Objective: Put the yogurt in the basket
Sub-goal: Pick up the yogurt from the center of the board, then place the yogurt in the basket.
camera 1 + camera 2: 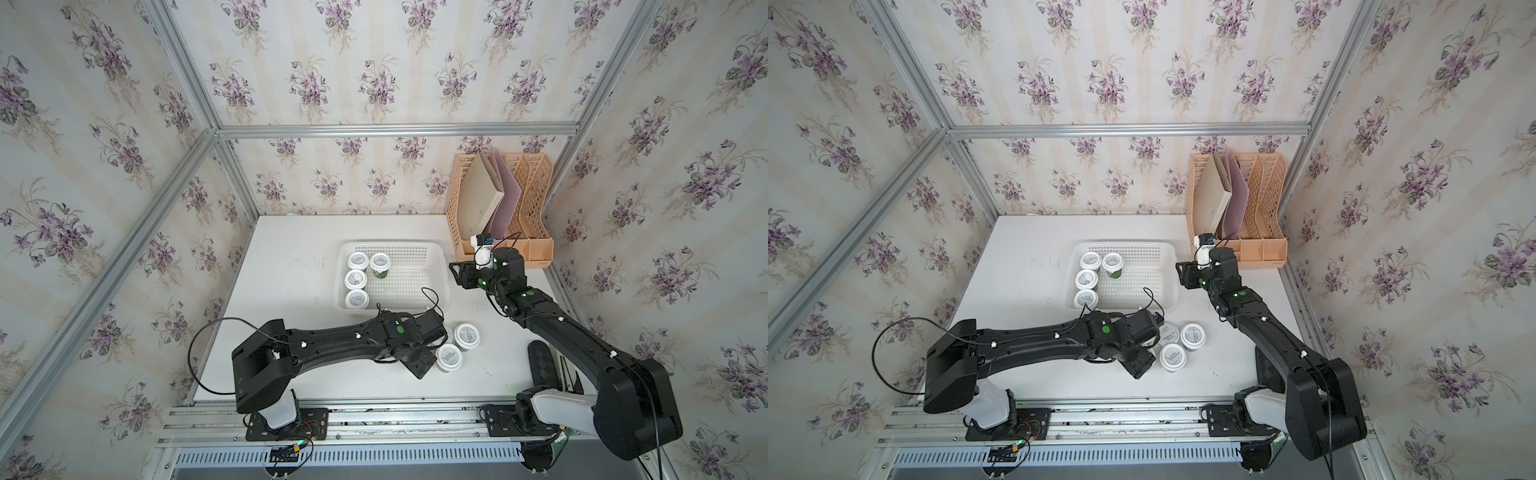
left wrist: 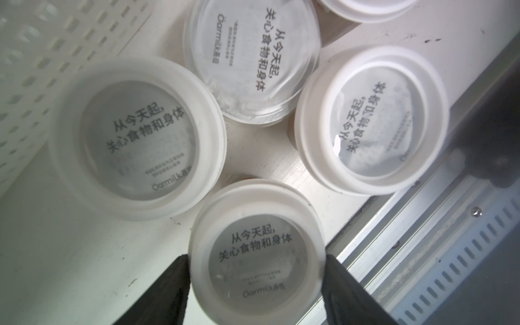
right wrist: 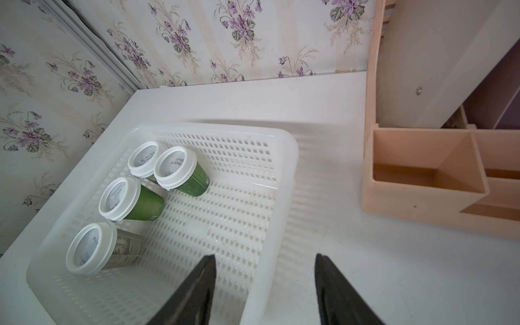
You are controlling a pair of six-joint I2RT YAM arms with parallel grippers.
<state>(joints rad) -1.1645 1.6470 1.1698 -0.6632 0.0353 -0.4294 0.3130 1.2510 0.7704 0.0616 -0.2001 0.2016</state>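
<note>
Several yogurt cups (image 3: 118,199) with white lids stand at the left end of the white perforated basket (image 1: 390,243) (image 1: 1125,243) (image 3: 292,168). More yogurt cups (image 1: 466,336) (image 1: 1192,336) stand clustered on the table in front of the basket. My left gripper (image 2: 255,259) reaches down into this cluster. Its two black fingers press the lid rim of one yogurt cup (image 2: 256,239) from both sides; in both top views the wrist hides that cup. My right gripper (image 1: 455,272) (image 3: 264,256) hangs open and holds nothing, in the air just beside the basket's right rim.
A peach-orange file rack (image 1: 536,245) (image 3: 422,180) with folders stands at the back right, close behind my right wrist. Other cups (image 2: 140,140) (image 2: 371,121) crowd the held one. An aluminium rail (image 2: 422,225) runs along the table's front edge.
</note>
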